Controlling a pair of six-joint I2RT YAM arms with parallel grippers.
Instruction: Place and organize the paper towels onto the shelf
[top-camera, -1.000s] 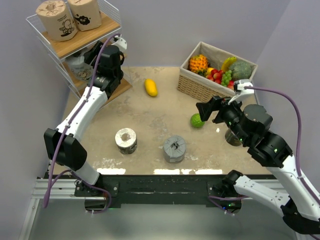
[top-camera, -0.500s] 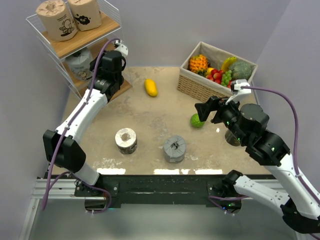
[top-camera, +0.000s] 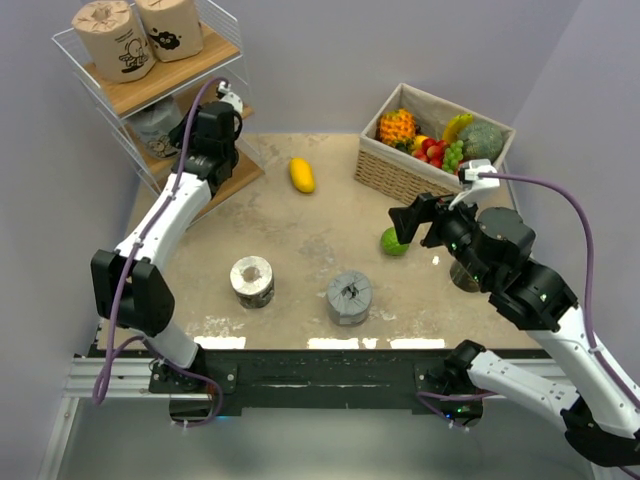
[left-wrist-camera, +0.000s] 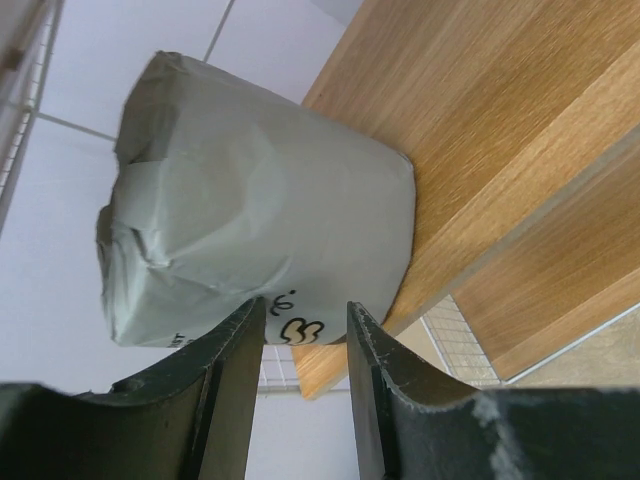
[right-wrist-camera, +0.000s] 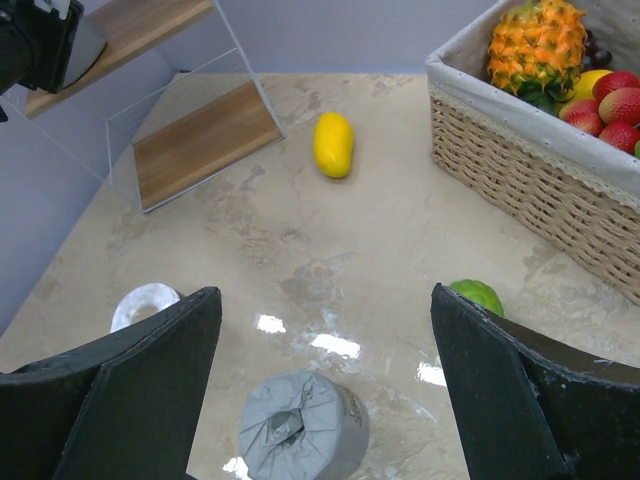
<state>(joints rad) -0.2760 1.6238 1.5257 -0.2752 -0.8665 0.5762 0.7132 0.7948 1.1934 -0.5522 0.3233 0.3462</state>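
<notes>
The shelf (top-camera: 130, 90) stands at the back left. Two tan paper towels (top-camera: 105, 38) (top-camera: 170, 25) stand on its top board. A pale grey wrapped roll (left-wrist-camera: 250, 240) sits on the middle board (left-wrist-camera: 500, 130); it also shows in the top view (top-camera: 152, 125). My left gripper (left-wrist-camera: 305, 320) (top-camera: 190, 128) is at this roll's side, jaws a narrow gap apart, nothing between them, tips at the wrapper. A cream roll (top-camera: 252, 281) (right-wrist-camera: 145, 305) and a dark grey roll (top-camera: 349, 297) (right-wrist-camera: 300, 425) lie on the table. My right gripper (right-wrist-camera: 325, 295) (top-camera: 415, 220) hangs wide open and empty above the table.
A yellow mango (top-camera: 301, 174) (right-wrist-camera: 333, 143) lies mid-table and a green lime (top-camera: 394, 241) (right-wrist-camera: 478, 295) sits below my right gripper. A wicker fruit basket (top-camera: 385, 172) (right-wrist-camera: 520, 170) stands at the back right. The shelf's bottom board (right-wrist-camera: 200, 140) rests on the table.
My left gripper has moved slightly down, and the pale grey roll still sits on the middle board. The right arm has barely moved.
</notes>
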